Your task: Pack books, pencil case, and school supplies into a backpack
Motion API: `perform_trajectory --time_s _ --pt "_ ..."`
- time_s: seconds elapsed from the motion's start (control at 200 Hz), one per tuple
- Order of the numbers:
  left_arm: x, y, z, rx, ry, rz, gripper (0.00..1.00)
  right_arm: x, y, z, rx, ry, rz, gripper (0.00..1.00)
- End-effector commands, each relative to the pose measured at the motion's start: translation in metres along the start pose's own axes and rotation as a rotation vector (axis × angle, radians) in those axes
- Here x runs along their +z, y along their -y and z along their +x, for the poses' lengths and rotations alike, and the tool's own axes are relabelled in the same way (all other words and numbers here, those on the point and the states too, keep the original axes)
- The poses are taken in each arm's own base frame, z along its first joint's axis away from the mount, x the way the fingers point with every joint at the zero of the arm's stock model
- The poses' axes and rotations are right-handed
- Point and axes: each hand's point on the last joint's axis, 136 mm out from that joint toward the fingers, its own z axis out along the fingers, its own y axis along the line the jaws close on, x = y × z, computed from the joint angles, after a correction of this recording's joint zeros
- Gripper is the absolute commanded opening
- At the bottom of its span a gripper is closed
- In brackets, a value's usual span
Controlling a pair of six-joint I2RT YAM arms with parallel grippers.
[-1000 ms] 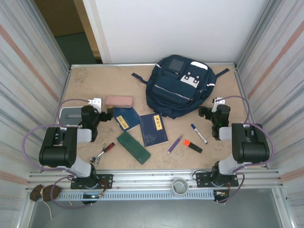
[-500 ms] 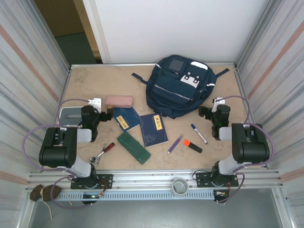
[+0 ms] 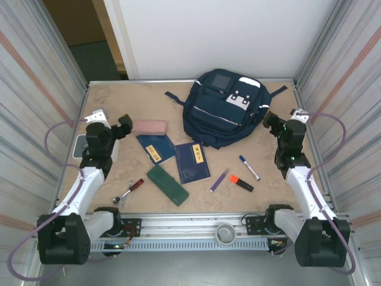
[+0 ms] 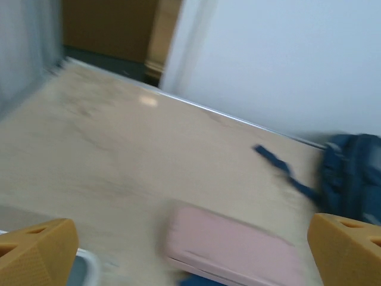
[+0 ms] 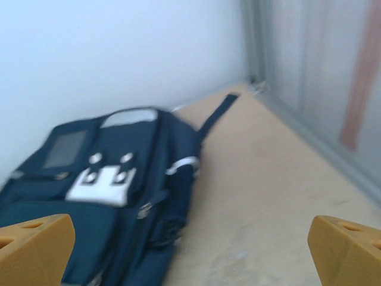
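The navy backpack [image 3: 226,107] lies flat at the back centre, also in the right wrist view [image 5: 113,196]. Two dark-blue books [image 3: 156,149] [image 3: 193,161] lie mid-table. A pink pencil case [image 3: 149,126] sits behind them and a dark-green case [image 3: 167,185] in front. A purple pen [image 3: 219,180], an orange highlighter [image 3: 241,183] and a blue-capped white marker [image 3: 249,167] lie to the right. My left gripper [image 3: 123,123] hovers open just left of the pink pencil case [image 4: 232,250]. My right gripper [image 3: 269,119] hovers open beside the backpack's right edge. Nothing is between either pair of fingers.
A red-handled metal tool [image 3: 128,192] lies near the front left. A grey box [image 3: 80,146] sits under the left arm. Metal walls close in both sides, and a tape roll [image 3: 225,233] rests on the front rail. Backpack straps [image 3: 174,96] trail on the table.
Both arms have unfolded from their tucked pose. The left gripper swung out toward the pink pencil case, the right toward the backpack's right side. Objects have not moved.
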Motion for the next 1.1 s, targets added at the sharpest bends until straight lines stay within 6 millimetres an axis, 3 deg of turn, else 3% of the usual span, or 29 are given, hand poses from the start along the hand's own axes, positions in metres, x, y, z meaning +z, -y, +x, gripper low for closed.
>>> perform_trajectory --time_s 0.0,0.075,0.18,0.296,0.451,0.601,0.671,0.797,0.927,1.012,1.097 --pt "0.006 0.069 0.049 -0.139 -0.232 0.197 0.99 0.011 -0.02 0.072 0.084 -0.411 -0.067 0.99" --pt "0.011 0.109 0.074 -0.074 -0.354 0.217 0.99 0.03 -0.027 0.078 0.129 -0.523 -0.071 0.98" --pt "0.022 0.156 0.11 -0.043 -0.49 0.261 0.99 0.063 -0.02 0.082 0.237 -0.576 -0.073 0.95" --pt "0.038 0.193 0.142 -0.047 -0.615 0.307 0.99 0.099 -0.01 0.091 0.322 -0.639 -0.062 0.89" --pt "0.063 0.211 0.175 -0.012 -0.738 0.279 0.99 0.135 -0.01 0.119 0.362 -0.733 -0.067 0.8" --pt "0.081 0.221 0.196 -0.022 -0.798 0.291 0.95 0.149 -0.006 0.142 0.383 -0.772 -0.069 0.75" --pt "0.086 0.233 0.207 -0.042 -0.832 0.329 0.92 0.153 -0.016 0.147 0.409 -0.793 -0.131 0.66" --pt "0.096 0.246 0.223 -0.051 -0.875 0.365 0.76 0.155 -0.023 0.151 0.422 -0.814 -0.168 0.41" --pt "0.104 0.249 0.226 -0.051 -0.872 0.389 0.53 0.145 -0.032 0.139 0.42 -0.789 -0.22 0.22" --pt "0.107 0.252 0.214 -0.059 -0.853 0.436 0.34 0.132 -0.042 0.125 0.435 -0.766 -0.273 0.14" --pt "0.108 0.255 0.19 -0.078 -0.831 0.521 0.19 0.114 -0.059 0.11 0.458 -0.75 -0.35 0.1"
